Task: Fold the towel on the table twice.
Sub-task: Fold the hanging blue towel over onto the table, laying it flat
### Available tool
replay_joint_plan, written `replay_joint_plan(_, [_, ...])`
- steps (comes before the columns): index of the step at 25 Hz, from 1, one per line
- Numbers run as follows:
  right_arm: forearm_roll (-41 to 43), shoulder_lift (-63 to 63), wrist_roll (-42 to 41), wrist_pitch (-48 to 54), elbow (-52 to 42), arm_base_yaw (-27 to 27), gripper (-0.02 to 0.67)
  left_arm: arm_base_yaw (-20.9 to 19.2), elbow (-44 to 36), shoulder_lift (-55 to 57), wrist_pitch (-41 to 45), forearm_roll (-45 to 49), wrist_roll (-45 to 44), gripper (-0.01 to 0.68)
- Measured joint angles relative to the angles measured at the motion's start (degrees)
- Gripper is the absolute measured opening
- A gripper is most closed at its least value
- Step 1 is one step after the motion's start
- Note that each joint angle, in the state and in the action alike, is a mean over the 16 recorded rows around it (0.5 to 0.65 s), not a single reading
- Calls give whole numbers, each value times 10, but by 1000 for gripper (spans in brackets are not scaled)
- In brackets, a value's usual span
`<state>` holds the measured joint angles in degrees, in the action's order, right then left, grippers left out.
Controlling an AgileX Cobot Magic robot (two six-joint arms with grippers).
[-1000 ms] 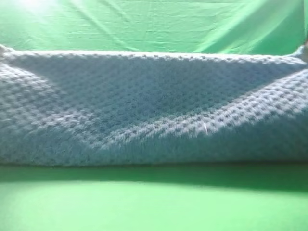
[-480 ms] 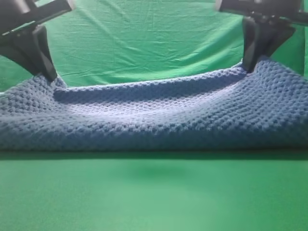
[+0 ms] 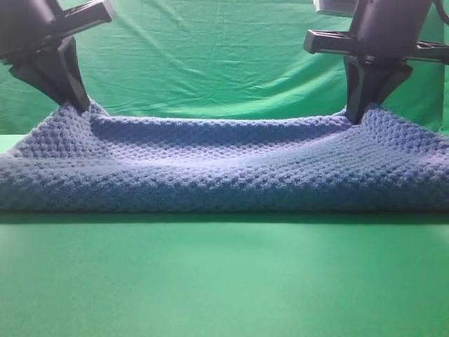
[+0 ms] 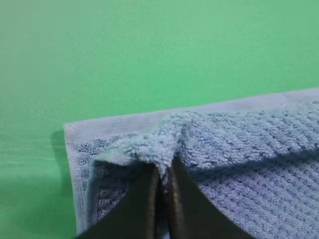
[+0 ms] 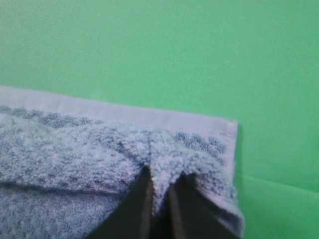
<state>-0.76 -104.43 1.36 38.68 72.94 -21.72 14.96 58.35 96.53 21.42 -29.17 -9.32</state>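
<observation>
As both arms have lowered the carried towel [image 3: 224, 168] edge toward the tabletop [image 3: 224, 281], left fingers [image 3: 76, 105] and right fingers [image 3: 356, 116] remain clenched on its corners; the first fold looks nearly laid.

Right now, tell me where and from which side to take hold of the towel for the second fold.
Probably grip the towel at its two short ends, near the corners of the folded edge, coming down from above. It lies as a long, doubled band across the table, so end grips would keep both layers together. The left gripper and right gripper are pinching its far corners, jaws shut on cloth.
</observation>
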Motion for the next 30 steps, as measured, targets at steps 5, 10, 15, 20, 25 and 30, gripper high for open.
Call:
replay_joint_plan(5, [6, -5, 1, -21, 2, 1, 26, 0, 1, 11, -15, 7, -5, 7])
replay_joint_plan(10, [12, -5, 1, -36, 2, 1, 161, 0, 1, 19, -24, 21, -9, 109])
replay_joint_plan(15, [21, 3, 2, -35, 4, 1, 358, 0, 1, 12, -24, 37, -11, 305])
replay_joint_plan(20, [28, 29, 3, -4, 20, 1, 472, 0, 1, -27, -15, 52, -12, 465])
replay_joint_plan(25, [34, 77, 4, 58, 47, 1, 398, 0, 1, -100, 5, 57, -13, 450])
replay_joint_plan(30, [32, 145, 5, 125, 77, 1, 200, 0, 1, -200, 29, 58, -14, 265])
